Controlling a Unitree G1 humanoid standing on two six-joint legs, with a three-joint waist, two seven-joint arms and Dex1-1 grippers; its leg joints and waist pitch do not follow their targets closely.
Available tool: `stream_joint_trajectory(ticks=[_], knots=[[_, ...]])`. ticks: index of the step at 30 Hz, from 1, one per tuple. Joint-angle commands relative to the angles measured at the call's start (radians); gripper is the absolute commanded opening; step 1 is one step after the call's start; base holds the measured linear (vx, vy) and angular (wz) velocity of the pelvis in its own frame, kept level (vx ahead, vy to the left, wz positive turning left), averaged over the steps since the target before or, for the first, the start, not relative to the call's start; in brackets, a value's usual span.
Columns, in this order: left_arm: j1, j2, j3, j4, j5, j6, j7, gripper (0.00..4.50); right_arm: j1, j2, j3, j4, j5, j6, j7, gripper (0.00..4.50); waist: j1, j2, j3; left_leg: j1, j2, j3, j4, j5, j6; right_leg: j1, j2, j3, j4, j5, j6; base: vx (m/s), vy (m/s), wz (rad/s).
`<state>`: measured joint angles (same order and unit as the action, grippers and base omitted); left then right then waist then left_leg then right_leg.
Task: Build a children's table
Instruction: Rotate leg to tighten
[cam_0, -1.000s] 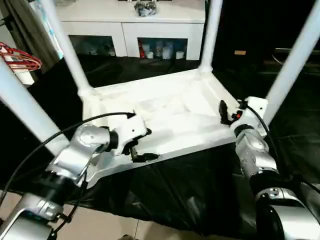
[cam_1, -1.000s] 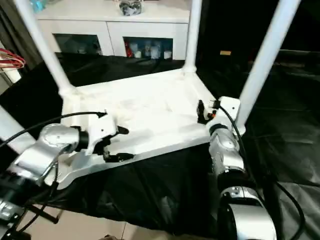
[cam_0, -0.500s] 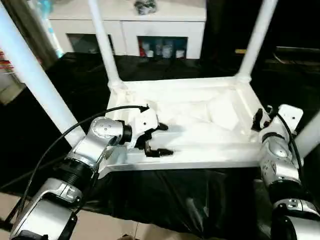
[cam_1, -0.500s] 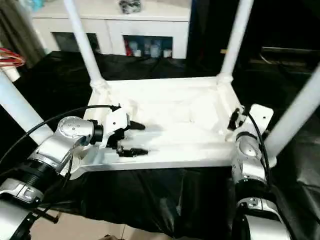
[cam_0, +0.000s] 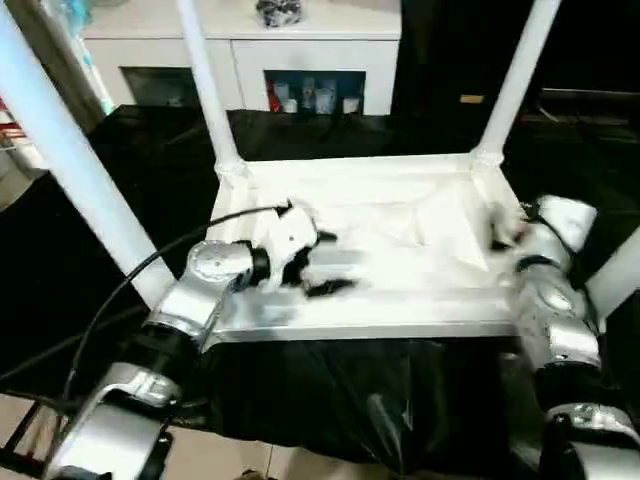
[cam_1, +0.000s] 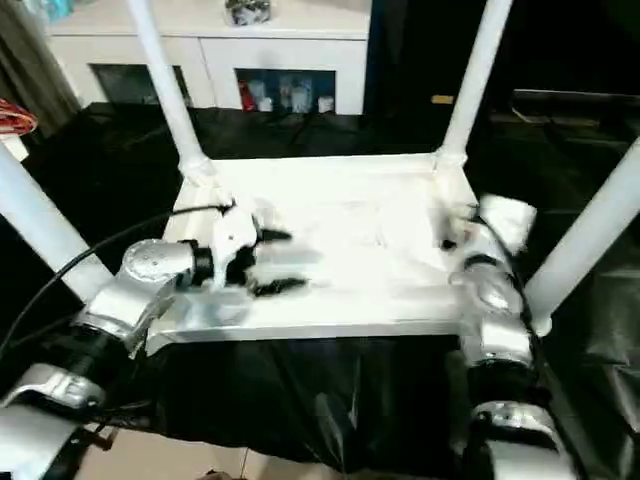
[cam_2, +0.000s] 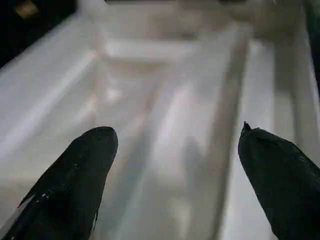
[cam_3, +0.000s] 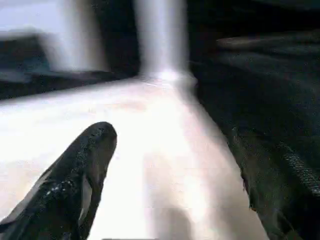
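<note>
The children's table (cam_0: 400, 270) lies upside down on black cloth, its ribbed white underside facing up. Four white legs stand in its corners: far left leg (cam_0: 205, 90), far right leg (cam_0: 515, 80), near left leg (cam_0: 60, 150) and near right leg (cam_0: 615, 275). My left gripper (cam_0: 320, 268) is open low over the left front of the underside, its black fingers (cam_2: 75, 180) wide apart above the ribs. My right gripper (cam_0: 500, 235) is open at the table's right rim, with the rim's white surface between its fingers (cam_3: 85, 170) and the dark cloth beside it.
A white cabinet (cam_0: 250, 50) with glass-fronted compartments stands behind the table. The black cloth (cam_0: 330, 400) hangs over the front edge towards me. A red wire object (cam_1: 15, 115) sits at the far left. The tall legs rise close beside both forearms.
The table has turned from skewed to square in front of me. My left gripper has moved further in over the underside. My right gripper has stayed at the right rim.
</note>
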<state>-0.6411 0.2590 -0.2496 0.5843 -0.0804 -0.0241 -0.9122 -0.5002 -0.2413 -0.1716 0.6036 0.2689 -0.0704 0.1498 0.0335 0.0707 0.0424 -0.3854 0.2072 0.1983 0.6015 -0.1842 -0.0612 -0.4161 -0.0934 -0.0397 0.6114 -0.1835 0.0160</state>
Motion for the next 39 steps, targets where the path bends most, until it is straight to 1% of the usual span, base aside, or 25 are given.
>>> stream_joint_trajectory(ticks=[1, 3, 4, 6, 8, 9, 10, 11, 12, 13, 14, 15, 16, 17, 18, 19, 23, 24, 25, 29, 32, 33, 36, 37, 39], knots=[[-0.003, -0.002, 0.029, -0.025, -0.028, 0.017, 0.015, 4.41, 0.013, 0.007, 0.064, -0.070, 0.039, 0.024, 0.133, 4.07, 0.007, -0.023, -0.074, 0.008, 0.005, -0.005, -0.054, -0.120, 0.119, 0.066, -0.027, 0.017, -0.056, -0.034, -0.265, 0.000, 0.000, 0.00], [0.002, -0.004, 0.030, -0.033, -0.033, 0.022, 0.014, 4.41, 0.015, 0.009, 0.073, -0.087, 0.050, 0.029, 0.162, 4.07, 0.009, -0.020, -0.075, 0.013, 0.008, -0.003, -0.054, -0.116, 0.121, 0.061, -0.026, 0.018, -0.056, -0.036, -0.279, 0.000, 0.000, 0.00], [0.010, -0.004, 0.033, -0.049, -0.048, 0.040, 0.000, 4.41, 0.022, 0.004, 0.091, -0.116, 0.066, 0.037, 0.214, 4.07, 0.010, -0.023, -0.074, 0.013, 0.007, -0.003, -0.054, -0.118, 0.121, 0.063, -0.026, 0.018, -0.055, -0.034, -0.283, 0.000, 0.000, 0.00], [0.025, 0.001, 0.037, -0.076, -0.066, 0.057, -0.031, 4.41, 0.040, -0.011, 0.122, -0.175, 0.083, 0.061, 0.296, 4.07, 0.014, -0.020, -0.074, 0.015, 0.008, -0.003, -0.054, -0.120, 0.119, 0.060, -0.026, 0.019, -0.056, -0.041, -0.281, 0.000, 0.000, 0.00], [0.047, 0.016, 0.040, -0.122, -0.087, 0.082, -0.077, 4.41, 0.074, -0.042, 0.157, -0.251, 0.094, 0.097, 0.380, 4.07, 0.018, -0.025, -0.072, 0.013, 0.010, -0.004, -0.056, -0.113, 0.122, 0.062, -0.025, 0.019, -0.056, -0.037, -0.280, 0.000, 0.000, 0.00], [0.060, 0.028, 0.037, -0.154, -0.102, 0.101, -0.104, 4.41, 0.092, -0.060, 0.172, -0.289, 0.104, 0.118, 0.422, 4.07, 0.024, -0.021, -0.073, 0.013, 0.012, -0.006, -0.056, -0.106, 0.120, 0.061, -0.027, 0.020, -0.053, -0.034, -0.275, 0.000, 0.000, 0.00], [0.064, 0.031, 0.036, -0.163, -0.106, 0.106, -0.112, 4.41, 0.098, -0.065, 0.176, -0.300, 0.107, 0.124, 0.434, 4.07, 0.025, -0.022, -0.072, 0.015, 0.012, -0.005, -0.057, -0.108, 0.119, 0.061, -0.026, 0.020, -0.054, -0.035, -0.274, 0.000, 0.000, 0.00], [0.095, 0.070, 0.015, -0.234, -0.128, 0.155, -0.171, 4.41, 0.140, -0.118, 0.213, -0.379, 0.128, 0.171, 0.522, 4.07, 0.029, -0.020, -0.071, 0.015, 0.013, -0.006, -0.058, -0.115, 0.114, 0.061, -0.027, 0.021, -0.054, -0.043, -0.272, 0.000, 0.000, 0.00], [0.101, 0.080, 0.010, -0.249, -0.131, 0.164, -0.183, 4.41, 0.150, -0.131, 0.223, -0.397, 0.132, 0.179, 0.543, 4.07, 0.033, -0.021, -0.072, 0.015, 0.015, -0.008, -0.059, -0.115, 0.113, 0.065, -0.028, 0.021, -0.053, -0.041, -0.269, 0.000, 0.000, 0.00], [0.115, 0.101, -0.001, -0.278, -0.129, 0.170, -0.201, 4.41, 0.176, -0.168, 0.248, -0.439, 0.129, 0.185, 0.590, 4.07, 0.030, -0.017, -0.067, 0.013, 0.014, -0.005, -0.060, -0.130, 0.110, 0.058, -0.026, 0.022, -0.057, -0.064, -0.265, 0.000, 0.000, 0.00], [0.125, 0.118, -0.007, -0.298, -0.124, 0.179, -0.208, 4.41, 0.203, -0.211, 0.279, -0.482, 0.121, 0.187, 0.640, 4.07, 0.029, -0.017, -0.068, 0.015, 0.014, -0.006, -0.061, -0.143, 0.102, 0.059, -0.026, 0.020, -0.059, -0.081, -0.259, 0.000, 0.000, 0.00], [0.133, 0.141, -0.011, -0.321, -0.116, 0.191, -0.208, 4.41, 0.239, -0.277, 0.320, -0.540, 0.104, 0.186, 0.717, 4.07, 0.029, -0.013, -0.064, 0.015, 0.014, -0.007, -0.063, -0.168, 0.088, 0.059, -0.027, 0.022, -0.062, -0.114, -0.244, 0.000, 0.000, 0.00], [0.134, 0.147, -0.012, -0.327, -0.114, 0.193, -0.209, 4.41, 0.246, -0.291, 0.329, -0.550, 0.098, 0.184, 0.731, 4.07, 0.031, -0.016, -0.064, 0.015, 0.015, -0.009, -0.065, -0.182, 0.080, 0.062, -0.026, 0.022, -0.066, -0.131, -0.235, 0.000, 0.000, 0.00], [0.137, 0.157, -0.012, -0.340, -0.111, 0.203, -0.211, 4.41, 0.260, -0.316, 0.342, -0.573, 0.085, 0.187, 0.762, 4.07, 0.028, -0.018, -0.061, 0.016, 0.014, -0.006, -0.066, -0.205, 0.073, 0.057, -0.027, 0.023, -0.070, -0.167, -0.226, 0.000, 0.000, 0.00], [0.140, 0.169, -0.011, -0.368, -0.121, 0.233, -0.220, 4.41, 0.272, -0.355, 0.369, -0.593, 0.059, 0.185, 0.803, 4.07, 0.025, -0.014, -0.059, 0.014, 0.013, -0.009, -0.070, -0.221, 0.057, 0.059, -0.029, 0.021, -0.072, -0.216, -0.217, 0.000, 0.000, 0.00], [0.145, 0.177, -0.007, -0.392, -0.129, 0.260, -0.228, 4.41, 0.280, -0.380, 0.384, -0.611, 0.040, 0.192, 0.832, 4.07, 0.023, -0.018, -0.058, 0.014, 0.013, -0.010, -0.071, -0.225, 0.053, 0.059, -0.029, 0.021, -0.076, -0.235, -0.210, 0.000, 0.000, 0.00], [0.158, 0.190, -0.006, -0.468, -0.156, 0.350, -0.227, 4.41, 0.272, -0.426, 0.433, -0.631, -0.005, 0.222, 0.883, 4.07, 0.019, -0.021, -0.056, 0.017, 0.014, -0.010, -0.071, -0.242, 0.045, 0.052, -0.030, 0.024, -0.081, -0.286, -0.207, 0.000, 0.000, 0.00], [0.159, 0.183, -0.002, -0.475, -0.158, 0.361, -0.211, 4.50, 0.266, -0.429, 0.444, -0.629, -0.012, 0.223, 0.892, 4.34, 0.019, -0.019, -0.056, 0.017, 0.013, -0.009, -0.070, -0.239, 0.044, 0.051, -0.029, 0.024, -0.081, -0.288, -0.206, 0.000, 0.000, 0.00], [0.160, 0.173, 0.003, -0.478, -0.160, 0.369, -0.194, 4.50, 0.257, -0.430, 0.458, -0.624, -0.024, 0.218, 0.897, 4.41, 0.019, -0.020, -0.056, 0.017, 0.013, -0.009, -0.069, -0.239, 0.045, 0.050, -0.029, 0.024, -0.082, -0.288, -0.205, 0.000, 0.000, 0.00], [0.161, 0.147, 0.013, -0.482, -0.158, 0.383, -0.134, 4.50, 0.216, -0.434, 0.528, -0.577, -0.142, 0.156, 0.883, 4.47, 0.019, -0.022, -0.061, 0.014, 0.012, -0.010, -0.066, -0.207, 0.044, 0.052, -0.028, 0.022, -0.077, -0.246, -0.207, 0.000, 0.000, 0.00], [0.170, 0.119, 0.017, -0.498, -0.157, 0.395, -0.101, 4.50, 0.160, -0.388, 0.582, -0.489, -0.285, 0.075, 0.802, 4.47, 0.018, -0.023, -0.062, 0.011, 0.011, -0.010, -0.063, -0.191, 0.046, 0.052, -0.029, 0.022, -0.074, -0.227, -0.213, 0.000, 0.000, 0.00], [0.174, 0.113, 0.015, -0.501, -0.155, 0.395, -0.096, 4.50, 0.140, -0.364, 0.588, -0.459, -0.310, 0.075, 0.765, 4.47, 0.016, -0.026, -0.066, 0.010, 0.008, -0.009, -0.060, -0.157, 0.047, 0.054, -0.027, 0.021, -0.068, -0.191, -0.223, 0.000, 0.000, 0.00], [0.181, 0.109, 0.009, -0.510, -0.153, 0.401, -0.085, 4.50, 0.116, -0.338, 0.597, -0.431, -0.339, 0.072, 0.728, 4.47, 0.015, -0.025, -0.067, 0.010, 0.009, -0.009, -0.058, -0.136, 0.066, 0.056, -0.025, 0.021, -0.063, -0.140, -0.236, 0.000, 0.000, 0.00], [0.186, 0.106, 0.005, -0.515, -0.153, 0.401, -0.079, 4.50, 0.100, -0.331, 0.607, -0.410, -0.366, 0.062, 0.700, 4.47, 0.015, -0.028, -0.068, 0.010, 0.008, -0.009, -0.056, -0.126, 0.076, 0.058, -0.024, 0.021, -0.061, -0.113, -0.239, 0.000, 0.000, 0.00], [0.191, 0.102, 0.004, -0.526, -0.158, 0.403, -0.071, 4.50, 0.076, -0.314, 0.606, -0.369, -0.395, 0.049, 0.645, 4.47, 0.015, -0.026, -0.069, 0.011, 0.008, -0.008, -0.055, -0.124, 0.086, 0.056, -0.024, 0.021, -0.059, -0.098, -0.249, 0.000, 0.000, 0.00]])
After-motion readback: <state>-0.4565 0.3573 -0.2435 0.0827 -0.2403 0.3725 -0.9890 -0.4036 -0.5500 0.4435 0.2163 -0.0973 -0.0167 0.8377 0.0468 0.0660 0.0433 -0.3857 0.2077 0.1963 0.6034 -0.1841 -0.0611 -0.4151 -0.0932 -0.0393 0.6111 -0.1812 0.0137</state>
